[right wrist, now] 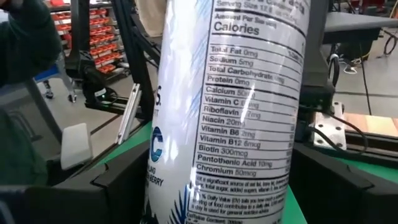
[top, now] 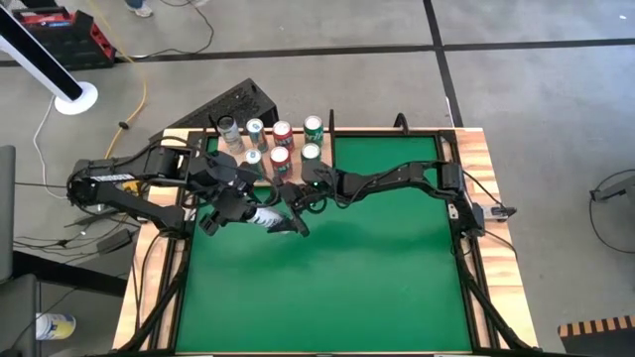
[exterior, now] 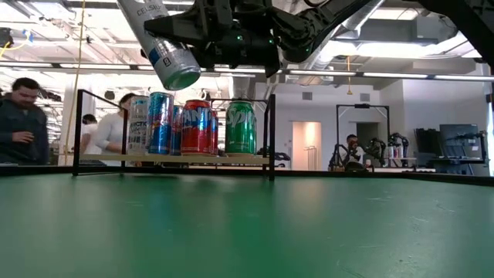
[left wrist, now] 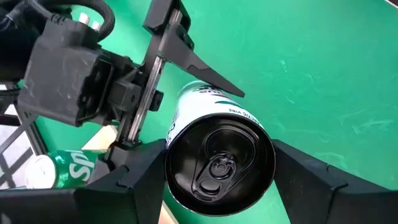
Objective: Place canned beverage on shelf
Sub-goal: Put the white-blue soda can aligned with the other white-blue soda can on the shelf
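A tall, slim white can [left wrist: 219, 162] with a black top and pull tab was held between both grippers above the green table [top: 327, 288], clear of its surface. The left gripper [left wrist: 217, 177] had its fingers [left wrist: 140, 180] pinching the can near its top end, one on each side. The right gripper [right wrist: 217, 186] had its fingers [right wrist: 118, 180] set either side of the can body; actual contact could not be confirmed. Between the right jaws the can showed a printed nutrition panel and a blue mark; its upper end was cut off in that view. In the low view the can [exterior: 164, 48] hung tilted, its upper length partly masked by the dark arms. In the high view the can [top: 266, 218] was mostly covered by the two grippers. Beyond the jaws stood the shelf [exterior: 174, 158], a light-wood board on thin black uprights, at the table's far edge. Seven cans were counted on it from above, among them red ones [top: 281, 132] and green ones [top: 314, 127]; some labels could not be read. Several people [exterior: 19, 123] were visible in the room behind, blurred.
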